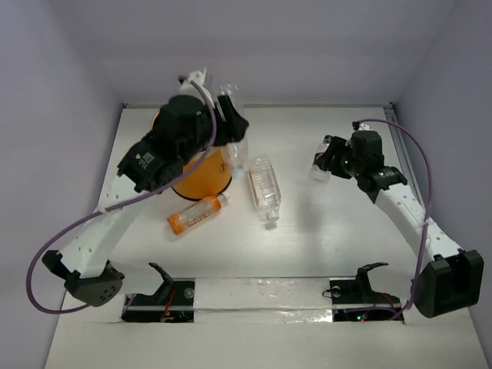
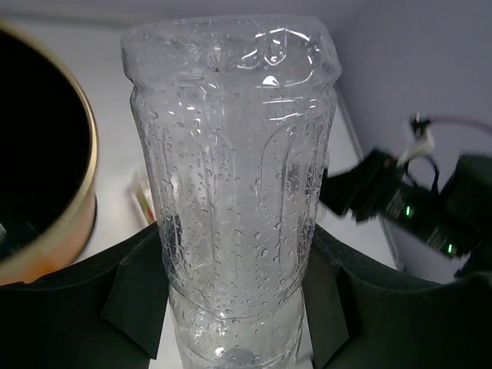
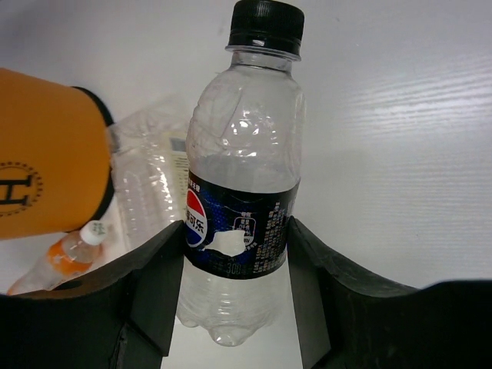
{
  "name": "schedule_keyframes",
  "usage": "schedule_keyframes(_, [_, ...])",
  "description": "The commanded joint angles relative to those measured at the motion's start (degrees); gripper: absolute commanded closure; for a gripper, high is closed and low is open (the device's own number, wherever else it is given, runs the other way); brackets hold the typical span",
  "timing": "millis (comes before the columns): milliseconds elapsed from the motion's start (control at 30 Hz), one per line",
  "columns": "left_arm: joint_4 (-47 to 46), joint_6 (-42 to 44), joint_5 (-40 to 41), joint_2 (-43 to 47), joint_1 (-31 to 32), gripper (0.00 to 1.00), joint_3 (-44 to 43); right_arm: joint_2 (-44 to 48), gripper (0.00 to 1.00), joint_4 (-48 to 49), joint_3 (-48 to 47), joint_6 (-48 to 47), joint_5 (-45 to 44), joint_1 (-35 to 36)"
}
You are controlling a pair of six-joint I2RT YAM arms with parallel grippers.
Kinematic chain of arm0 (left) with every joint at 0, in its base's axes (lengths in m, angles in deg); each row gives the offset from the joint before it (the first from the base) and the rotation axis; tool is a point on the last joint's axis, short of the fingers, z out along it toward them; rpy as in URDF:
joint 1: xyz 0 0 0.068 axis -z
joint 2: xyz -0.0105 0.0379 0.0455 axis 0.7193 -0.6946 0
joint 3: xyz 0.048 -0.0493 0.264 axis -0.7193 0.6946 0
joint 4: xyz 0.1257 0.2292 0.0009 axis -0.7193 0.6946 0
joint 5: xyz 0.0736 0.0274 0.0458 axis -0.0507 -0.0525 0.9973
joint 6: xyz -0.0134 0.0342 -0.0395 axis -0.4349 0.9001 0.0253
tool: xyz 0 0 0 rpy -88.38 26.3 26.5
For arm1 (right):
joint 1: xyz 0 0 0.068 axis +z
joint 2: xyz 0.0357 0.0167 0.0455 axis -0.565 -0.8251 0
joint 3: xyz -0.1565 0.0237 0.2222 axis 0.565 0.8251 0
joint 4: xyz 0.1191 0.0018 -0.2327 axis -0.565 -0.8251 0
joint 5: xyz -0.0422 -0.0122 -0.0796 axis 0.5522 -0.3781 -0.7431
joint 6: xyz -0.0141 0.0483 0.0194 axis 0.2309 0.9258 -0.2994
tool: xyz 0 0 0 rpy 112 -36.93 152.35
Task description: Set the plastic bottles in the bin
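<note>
My left gripper (image 1: 231, 127) is shut on a clear, droplet-covered plastic bottle (image 2: 231, 192) and holds it raised beside the rim of the orange-yellow bin (image 1: 201, 175). The bin's black inside shows at the left of the left wrist view (image 2: 46, 192). My right gripper (image 1: 327, 163) is shut on a black-capped bottle with a dark blue label (image 3: 242, 184), held above the table on the right. A larger clear ribbed bottle (image 1: 265, 188) lies on the table right of the bin. An orange bottle (image 1: 198, 215) lies in front of the bin.
The workspace is boxed in by white walls at the back and sides. Two black fixtures (image 1: 165, 288) (image 1: 361, 286) sit at the near edge by the arm bases. The right arm (image 2: 415, 204) shows across from the left wrist camera.
</note>
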State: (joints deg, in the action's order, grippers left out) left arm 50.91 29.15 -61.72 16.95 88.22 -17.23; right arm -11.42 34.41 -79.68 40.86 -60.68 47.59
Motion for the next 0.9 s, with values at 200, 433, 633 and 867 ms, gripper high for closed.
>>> schedule_keyframes(200, [-6.43,14.08,14.65,-11.33,-19.08,0.49,-14.97,8.27,0.53,0.70,-3.41,1.68,4.55,2.36])
schedule_keyframes(433, [-25.85,22.95,26.78,-11.51,-21.04,0.48,-1.90,11.18,0.53,2.55,-3.14,3.52,4.73,8.60])
schedule_keyframes(633, [-32.73,23.33,28.91,-9.15,-22.88,0.13,8.84,6.19,0.53,6.24,-11.74,4.93,3.50,15.19])
schedule_keyframes(867, [-25.89,15.60,21.63,-1.94,-22.88,0.05,8.42,-9.89,0.53,10.19,-32.56,4.32,3.06,21.87])
